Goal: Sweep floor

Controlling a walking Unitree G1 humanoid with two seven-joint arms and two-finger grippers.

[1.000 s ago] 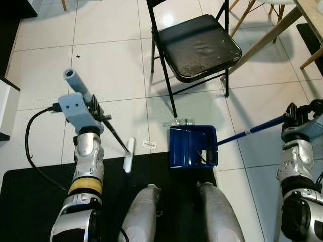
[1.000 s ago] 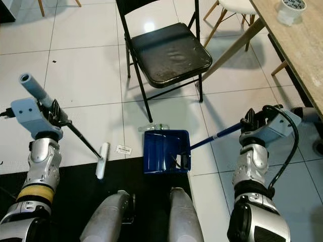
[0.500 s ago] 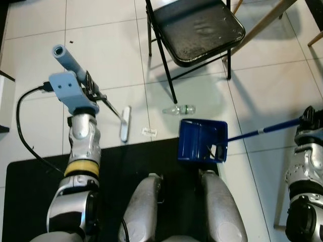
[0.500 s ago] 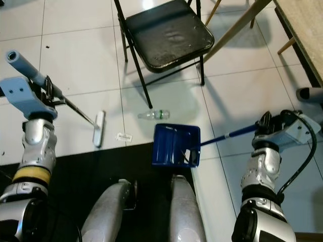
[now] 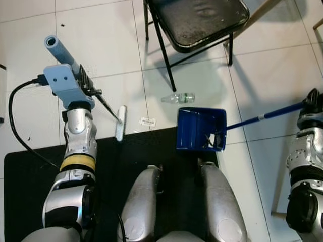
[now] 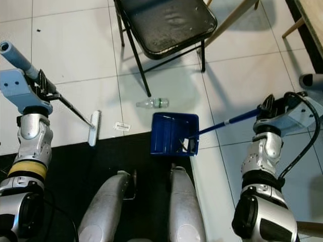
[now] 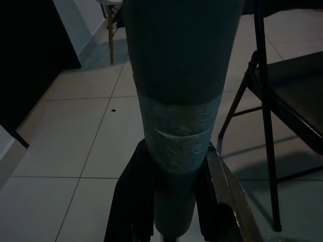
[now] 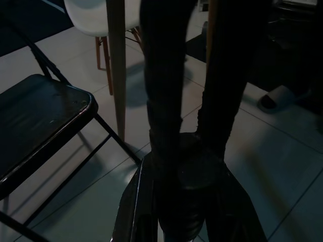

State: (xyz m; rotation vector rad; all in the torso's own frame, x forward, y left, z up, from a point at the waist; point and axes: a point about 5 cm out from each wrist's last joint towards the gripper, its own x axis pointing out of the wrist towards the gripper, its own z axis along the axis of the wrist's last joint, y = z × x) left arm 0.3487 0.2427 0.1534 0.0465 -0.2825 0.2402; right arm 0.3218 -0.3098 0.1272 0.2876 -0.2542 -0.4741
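My left gripper (image 5: 87, 84) is shut on the broom's grey handle (image 5: 57, 49); its thin rod runs down to the white broom head (image 5: 120, 122), which rests on the tile at the black mat's edge. On the right, my right gripper (image 6: 266, 107) is shut on the blue dustpan handle (image 6: 227, 122). The blue dustpan (image 5: 200, 129) lies on the floor in front of my legs. A clear plastic bottle (image 5: 178, 98) lies just beyond the dustpan. A small white paper scrap (image 5: 148, 121) sits between broom head and dustpan.
A black folding chair (image 5: 194, 25) stands straight ahead, its legs close behind the bottle. A black mat (image 5: 30, 176) lies under my legs. A wooden table leg (image 6: 229, 20) slants at the upper right, and a slipper (image 6: 312, 80) lies at the far right.
The camera has tilted down and shifted, so the chair sits higher in the picture. The broom head has moved left, away from the paper scrap. The bottle now lies in plain sight beyond the dustpan.
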